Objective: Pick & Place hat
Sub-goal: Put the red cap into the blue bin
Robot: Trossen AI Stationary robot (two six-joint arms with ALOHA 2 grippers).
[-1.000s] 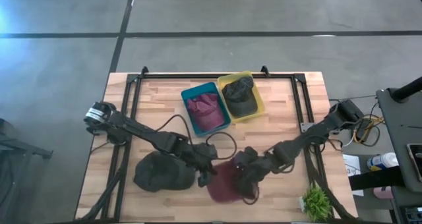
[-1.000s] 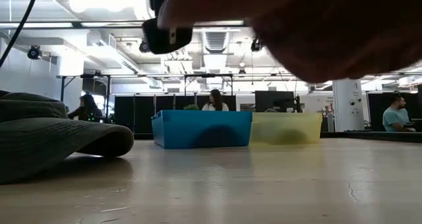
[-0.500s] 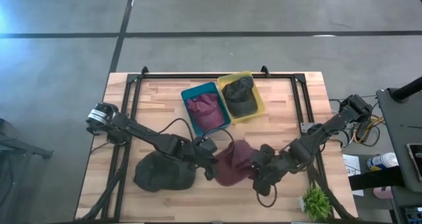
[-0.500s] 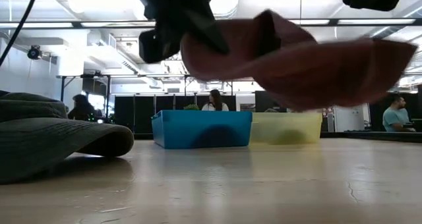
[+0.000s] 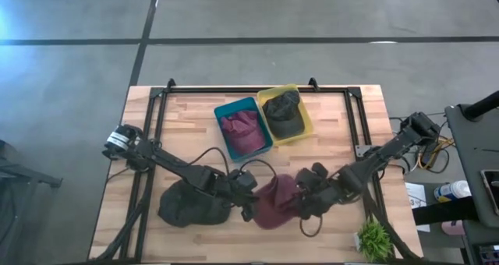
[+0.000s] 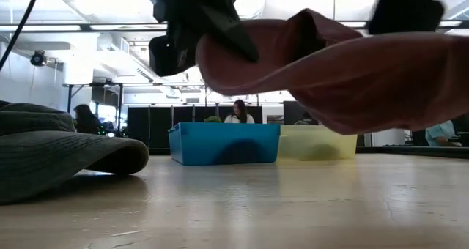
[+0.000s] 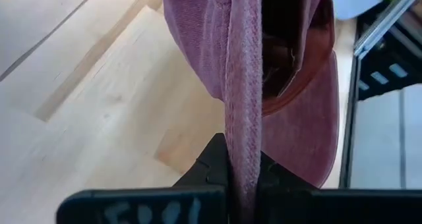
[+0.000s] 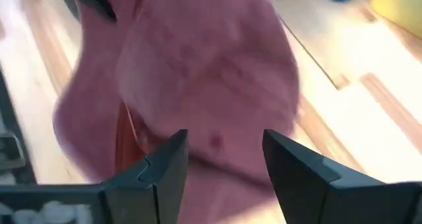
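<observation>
The maroon corduroy hat (image 5: 273, 205) hangs above the wooden bench (image 5: 343, 132), near its front edge, between the two arms. In the low view it floats clear of the bench surface, with open space under it. The left gripper (image 5: 248, 205) holds the hat at its left side: in the left wrist view the fingers (image 7: 214, 166) are closed tight on a fold of the hat's fabric. The right gripper (image 5: 300, 206) is at the hat's right side. Its fingers (image 8: 168, 168) stand apart, and the hat fills the space just ahead of them; I cannot tell if they touch it.

On the bench to the left of the lifted hat lies a dark grey hat (image 5: 191, 205), resting flat. Near the far side of the bench two bins stand touching side by side: a blue bin (image 5: 224, 110) with a maroon hat (image 5: 243, 130) inside, and a yellow bin (image 5: 306, 117) with a dark hat (image 5: 284, 111) inside. A small green plant (image 5: 374, 239) stands at the bench's front right corner.
</observation>
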